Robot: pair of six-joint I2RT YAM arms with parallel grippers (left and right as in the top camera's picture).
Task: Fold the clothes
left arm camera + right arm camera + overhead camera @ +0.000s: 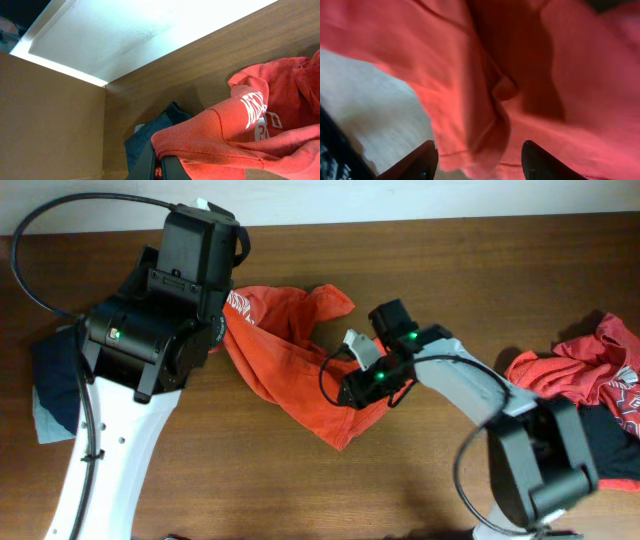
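Rt pincer [352, 388] sits on orange T-shirt [290, 350] at mid worktop [420, 480], more clothes [590, 375] heaped at rt edge; L wrist view: L pincer [165, 166] clamped tight on that shirt's bunched cloth; rt wrist view: fingers [422, 162] stand apart over loose fabric, gripping nothing.

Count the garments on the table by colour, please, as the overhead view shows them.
Orange-red T-shirts: 2
Dark navy piece: 1
Black piece: 1
Pale grey-green piece: 1
Total: 5
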